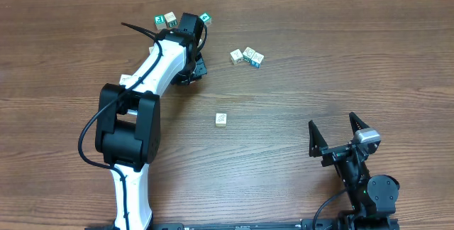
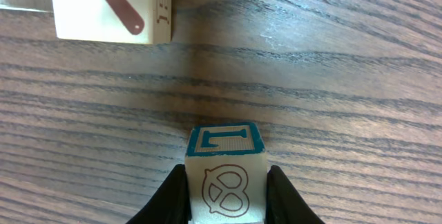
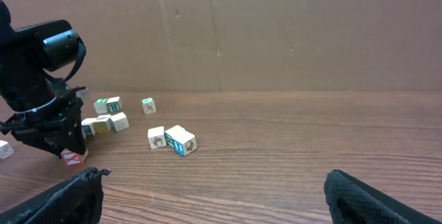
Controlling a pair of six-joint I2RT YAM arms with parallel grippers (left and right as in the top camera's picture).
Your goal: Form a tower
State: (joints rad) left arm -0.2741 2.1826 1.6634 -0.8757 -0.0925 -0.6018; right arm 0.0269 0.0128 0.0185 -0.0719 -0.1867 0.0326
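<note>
Now the left gripper [image 2: 226,203] clamps a cube [image 2: 226,172], teal face pointing away from it. Well apart from that cube, the right gripper [image 1: 332,123] gapes wide.

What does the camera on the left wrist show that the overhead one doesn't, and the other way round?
Only the left wrist view shows the pretzel cube, teal letter on top, clamped in the left gripper, and a neighbouring cube with a reddish utensil print. Only the overhead view shows the white left arm, the open right gripper, a cluster of three cubes and a lone cube. Both show the wooden table.
</note>
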